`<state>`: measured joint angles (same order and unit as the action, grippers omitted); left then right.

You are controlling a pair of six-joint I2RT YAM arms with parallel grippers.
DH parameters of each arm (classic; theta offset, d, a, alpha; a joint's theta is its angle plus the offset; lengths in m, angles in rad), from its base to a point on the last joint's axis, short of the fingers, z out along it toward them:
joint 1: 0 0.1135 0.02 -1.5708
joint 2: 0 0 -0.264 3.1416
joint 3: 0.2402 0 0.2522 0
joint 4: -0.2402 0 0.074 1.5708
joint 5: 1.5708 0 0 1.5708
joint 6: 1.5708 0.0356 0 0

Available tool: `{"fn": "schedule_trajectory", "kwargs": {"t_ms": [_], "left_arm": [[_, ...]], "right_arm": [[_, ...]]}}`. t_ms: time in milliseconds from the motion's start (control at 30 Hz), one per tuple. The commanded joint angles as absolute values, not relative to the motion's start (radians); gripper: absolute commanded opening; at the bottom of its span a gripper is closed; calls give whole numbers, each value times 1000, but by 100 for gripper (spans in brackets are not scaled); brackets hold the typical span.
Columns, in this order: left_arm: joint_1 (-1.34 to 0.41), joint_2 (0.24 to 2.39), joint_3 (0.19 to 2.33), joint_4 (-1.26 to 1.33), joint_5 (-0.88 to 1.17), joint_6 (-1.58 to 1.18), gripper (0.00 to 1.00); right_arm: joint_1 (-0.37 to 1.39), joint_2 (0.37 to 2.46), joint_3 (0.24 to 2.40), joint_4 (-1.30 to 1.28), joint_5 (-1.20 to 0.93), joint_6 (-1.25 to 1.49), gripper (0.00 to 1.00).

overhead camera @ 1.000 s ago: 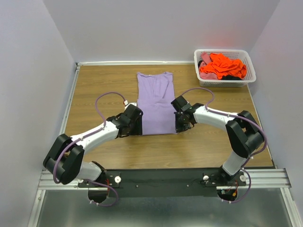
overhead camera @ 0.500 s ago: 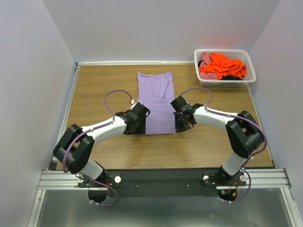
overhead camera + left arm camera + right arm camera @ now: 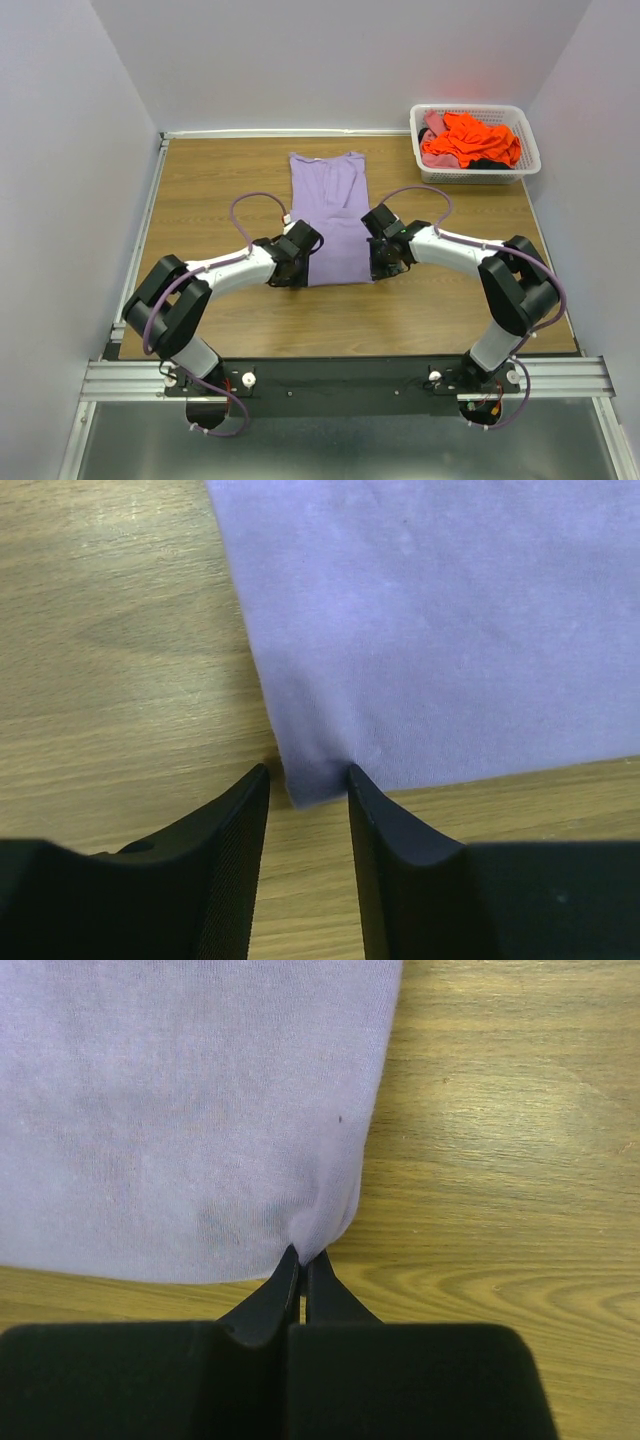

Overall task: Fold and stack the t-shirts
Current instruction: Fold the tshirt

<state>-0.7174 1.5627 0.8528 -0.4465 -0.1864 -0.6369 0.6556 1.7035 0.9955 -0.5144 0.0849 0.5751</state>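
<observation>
Arms both bent inward, wrists low at the near hem of the purple shirt (image 3: 333,215). Left gripper (image 3: 307,775) straddles the near-left corner, jaws parted, cloth between them. Right gripper (image 3: 302,1257) is pinched tight on the near-right corner. Shirt lies flat, folded narrow, mid table (image 3: 200,180), collar at the far end. Wood top, plain pale walls. Basket (image 3: 476,108) in the far-right corner holds orange and pink shirts (image 3: 470,138).

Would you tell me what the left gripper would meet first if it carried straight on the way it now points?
The lavender t-shirt: its corner lies between the parted fingers of the left gripper, so it would push into that cloth, though its height above the table is unclear.
</observation>
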Motion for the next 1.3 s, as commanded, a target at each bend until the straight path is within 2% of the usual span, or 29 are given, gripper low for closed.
{"fn": "schedule_trajectory", "kwargs": {"t_ms": [0, 67, 133, 167, 233, 467, 633, 733, 800, 900, 1000, 1267], "left_arm": [[-733, 1600, 835, -453, -202, -647, 43], [-733, 1600, 822, -453, -202, -649, 38], [-733, 1594, 815, -446, -199, -652, 28], [-736, 1582, 805, -445, -196, -652, 13], [-745, 1566, 796, -452, -192, -650, 0], [-877, 1398, 747, -609, -66, -698, 0], [-1008, 1117, 706, -774, 49, -873, 0], [-1012, 1011, 666, -796, 60, -919, 0], [-997, 1025, 695, -796, 25, -884, 0], [-921, 1115, 800, -811, -26, -793, 0], [-869, 1147, 889, -798, -46, -750, 0], [-713, 1141, 971, -793, -29, -623, 0]], "right_arm": [[672, 1786, 914, -554, 126, 565, 0], [672, 1781, 913, -554, 126, 566, 0], [673, 1775, 911, -554, 124, 566, 0], [675, 1772, 904, -554, 118, 566, 0], [680, 1755, 890, -554, 103, 565, 0], [819, 1605, 828, -684, 46, 600, 0], [903, 1387, 775, -885, -70, 675, 0], [910, 1301, 753, -954, -120, 693, 0], [911, 1310, 836, -991, -80, 663, 0], [910, 1426, 1043, -1081, 123, 638, 1], [897, 1468, 1205, -1104, 208, 618, 1], [842, 1519, 1370, -1108, 196, 580, 0]]}}
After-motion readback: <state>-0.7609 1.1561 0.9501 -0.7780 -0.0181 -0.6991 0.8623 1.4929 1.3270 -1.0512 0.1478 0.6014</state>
